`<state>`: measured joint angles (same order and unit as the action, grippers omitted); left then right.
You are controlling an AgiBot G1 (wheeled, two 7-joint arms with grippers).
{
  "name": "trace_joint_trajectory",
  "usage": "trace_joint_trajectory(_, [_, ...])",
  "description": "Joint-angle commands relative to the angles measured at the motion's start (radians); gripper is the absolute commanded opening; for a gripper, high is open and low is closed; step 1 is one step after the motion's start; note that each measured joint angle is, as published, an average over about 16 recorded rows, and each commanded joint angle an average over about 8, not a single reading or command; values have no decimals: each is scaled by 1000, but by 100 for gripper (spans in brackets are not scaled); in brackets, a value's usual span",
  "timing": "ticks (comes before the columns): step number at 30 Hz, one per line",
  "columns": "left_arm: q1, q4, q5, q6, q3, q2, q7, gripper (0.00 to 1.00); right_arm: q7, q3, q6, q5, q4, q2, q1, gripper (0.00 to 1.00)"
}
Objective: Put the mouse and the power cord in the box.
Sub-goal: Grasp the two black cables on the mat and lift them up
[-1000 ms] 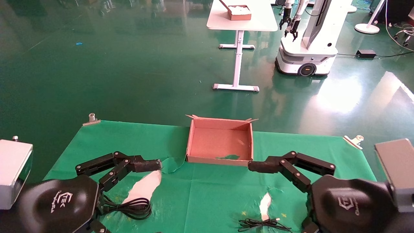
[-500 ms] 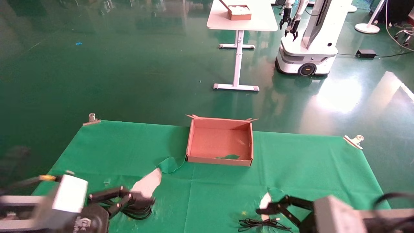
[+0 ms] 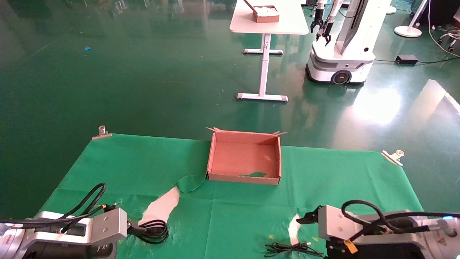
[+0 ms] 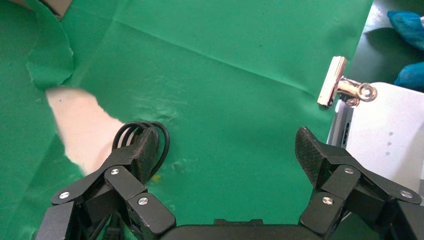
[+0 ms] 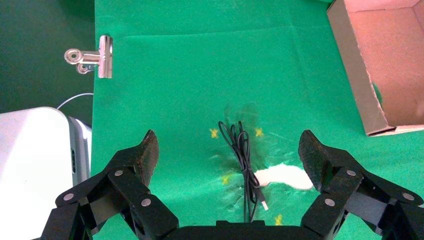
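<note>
The reddish-brown box (image 3: 244,178) stands empty at the middle of the green cloth; its wall also shows in the right wrist view as the box (image 5: 357,85). The power cord (image 3: 154,232) lies coiled at the front left. My left gripper (image 4: 227,150) hangs open over the cloth, and one of its fingers (image 4: 145,150) covers part of the power cord (image 4: 163,142). My right gripper (image 5: 230,147) is open above a bundled thin black cable (image 5: 242,155) ending in a USB plug. That thin cable (image 3: 291,249) lies at the front right. The mouse body is out of view.
Metal clips (image 3: 102,132) (image 3: 393,156) pin the cloth's far corners. White tears (image 3: 161,207) (image 3: 294,226) show in the cloth beside each cable. Beyond the table, on the green floor, stand a white table (image 3: 269,21) and another robot (image 3: 341,54).
Both arms have dropped from in front of the box to low over the table's front edge, the grippers now facing down over the power cord and the thin cable.
</note>
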<state>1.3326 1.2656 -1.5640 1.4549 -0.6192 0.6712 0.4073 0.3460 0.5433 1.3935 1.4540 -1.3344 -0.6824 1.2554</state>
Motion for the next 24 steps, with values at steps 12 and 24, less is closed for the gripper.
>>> trace_joint_trajectory(12, [40,-57,-411,-140,-130,164,88,100,2,5,-2,35,-7,3,20,100])
trace_joint_trajectory(24, [89,-224,-610,-222,-204,313,90,100,22,4,4,38,-7,17,22,100])
